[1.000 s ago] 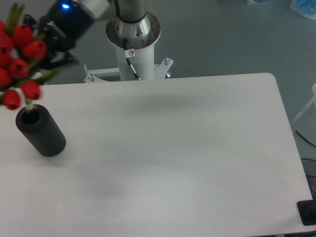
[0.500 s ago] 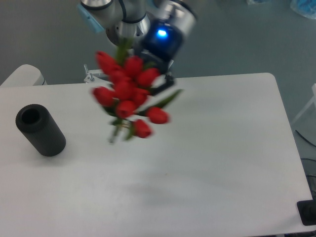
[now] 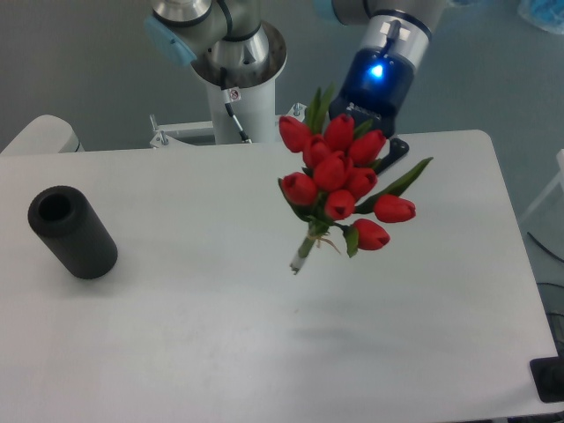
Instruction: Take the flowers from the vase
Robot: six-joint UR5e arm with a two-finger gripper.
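Note:
The flowers [image 3: 339, 181], a tied bunch of red tulip buds with green leaves, hang in the air above the middle-right of the white table [image 3: 264, 335], stems pointing down-left. My gripper [image 3: 366, 150] is behind the bunch and shut on it; its fingers are mostly hidden by the buds. The black vase [image 3: 70, 232] stands empty on the table's left side, far from the gripper, its round opening showing.
The arm's white base column [image 3: 236, 66] stands behind the table's far edge. A dark object [image 3: 551, 379] sits at the table's bottom right corner. A pale rounded object [image 3: 40, 134] lies off the far left corner.
The flowers came out of the vase at the left and were carried right across the table. The gripper now holds them above the middle-right. The vase stayed put and is empty.

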